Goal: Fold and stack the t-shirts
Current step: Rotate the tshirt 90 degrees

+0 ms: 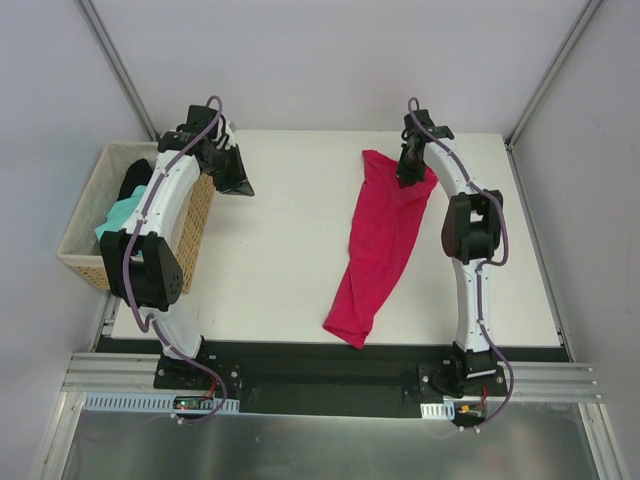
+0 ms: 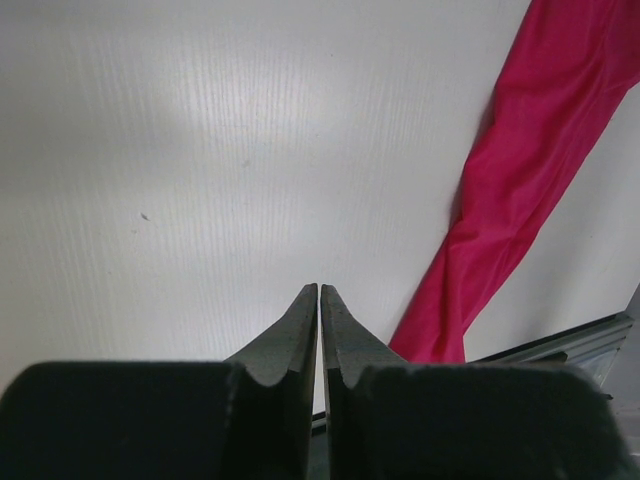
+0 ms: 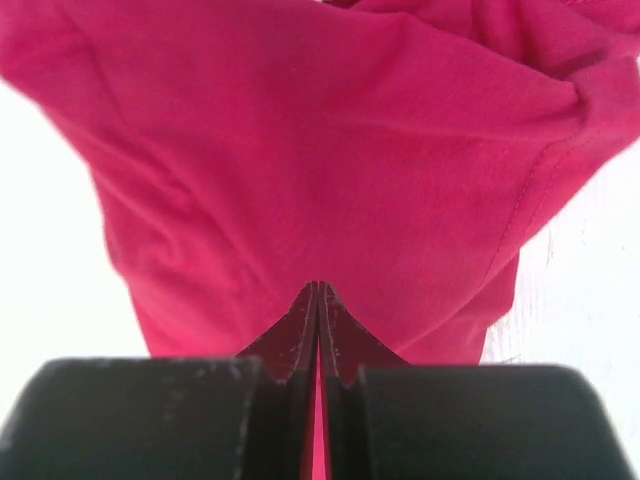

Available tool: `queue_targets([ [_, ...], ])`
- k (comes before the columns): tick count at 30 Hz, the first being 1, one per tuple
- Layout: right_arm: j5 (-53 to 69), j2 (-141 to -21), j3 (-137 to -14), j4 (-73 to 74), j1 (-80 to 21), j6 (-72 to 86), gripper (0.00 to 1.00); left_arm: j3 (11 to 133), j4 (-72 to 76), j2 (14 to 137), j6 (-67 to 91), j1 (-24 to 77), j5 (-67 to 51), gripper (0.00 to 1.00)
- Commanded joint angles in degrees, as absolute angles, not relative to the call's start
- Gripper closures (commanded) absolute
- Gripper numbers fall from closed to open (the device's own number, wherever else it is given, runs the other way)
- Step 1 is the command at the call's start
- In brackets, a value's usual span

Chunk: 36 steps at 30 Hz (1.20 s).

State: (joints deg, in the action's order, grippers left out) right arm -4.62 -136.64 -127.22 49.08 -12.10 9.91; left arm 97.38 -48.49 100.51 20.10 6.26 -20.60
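Note:
A crimson t-shirt (image 1: 380,245) lies stretched in a long strip across the white table, running from the near middle to the far right. My right gripper (image 1: 408,178) is at its far end, shut, with its tips (image 3: 319,285) just above the crimson cloth (image 3: 300,150). My left gripper (image 1: 240,185) hovers by the basket's far corner, shut with nothing in it (image 2: 319,287); the crimson shirt (image 2: 520,170) is off to its right. A mint-green t-shirt (image 1: 118,215) and a black one (image 1: 135,178) lie bunched in the basket.
A tan wicker basket (image 1: 195,225) stands off the table's left edge, under the left arm. Bare white table (image 1: 280,260) lies between the basket and the crimson shirt. A black strip and metal rails run along the near edge.

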Motion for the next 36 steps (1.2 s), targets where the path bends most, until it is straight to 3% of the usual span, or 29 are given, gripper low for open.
queue_targets([
  [1,-2.1,-138.5,-129.2,49.1,-11.1,8.9,0.99,99.9,-49.0,100.5,20.4,5.6,-22.3,0.96],
  [9,-0.5,-140.6,-130.6,49.0,-8.9,9.6,0.99,100.0,-49.4,100.7,20.7,5.6,-22.4,0.96],
  [21,12.1,-145.1,-132.7,47.0,-8.9,11.8,0.99,101.8,-49.8,103.5,20.5,5.6,-22.6,0.96],
  [36,28.8,-148.0,-134.4,34.0,-10.5,13.7,0.99,105.5,-52.0,107.2,20.3,5.6,-23.3,0.96],
])
